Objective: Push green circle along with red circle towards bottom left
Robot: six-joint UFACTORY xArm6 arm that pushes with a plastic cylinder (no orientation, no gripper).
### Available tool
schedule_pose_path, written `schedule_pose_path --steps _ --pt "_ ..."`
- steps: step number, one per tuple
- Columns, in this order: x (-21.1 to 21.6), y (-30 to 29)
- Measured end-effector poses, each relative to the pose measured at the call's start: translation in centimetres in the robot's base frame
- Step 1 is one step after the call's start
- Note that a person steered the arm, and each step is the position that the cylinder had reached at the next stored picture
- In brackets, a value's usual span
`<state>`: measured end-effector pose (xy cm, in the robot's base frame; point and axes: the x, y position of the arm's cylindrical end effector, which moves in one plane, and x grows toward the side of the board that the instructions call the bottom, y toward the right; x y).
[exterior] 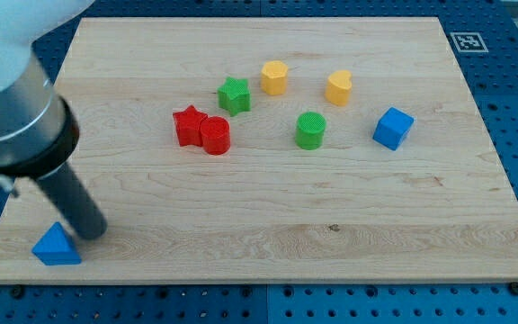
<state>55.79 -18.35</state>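
The green circle (pixel 310 130) stands right of the board's middle. The red circle (pixel 215 136) stands left of it, touching the red star (pixel 188 125) on its left. The two circles are well apart. My tip (pixel 91 233) is at the lower left of the board, right beside the blue triangle (pixel 57 245), far from both circles. The dark rod rises from it to the upper left.
A green star (pixel 234 94) sits above the red circle. A yellow hexagon block (pixel 274 77) and a yellow heart-like block (pixel 338 86) are near the top. A blue cube (pixel 392 127) is at the right. The wooden board (pixel 286 225) lies on a blue pegboard.
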Motion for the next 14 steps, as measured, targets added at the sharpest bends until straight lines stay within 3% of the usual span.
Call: schedule_pose_path --steps 2,3,4,6,8,9,12,14 --pt "-13.9 0.4" --pt "-18.8 5.9" --pt "-18.9 13.6" --pt "-18.9 17.3" --pt "-19.4 25.4" --pt "-18.6 26.1" --pt "-16.4 19.1" --pt "-12.9 17.5"
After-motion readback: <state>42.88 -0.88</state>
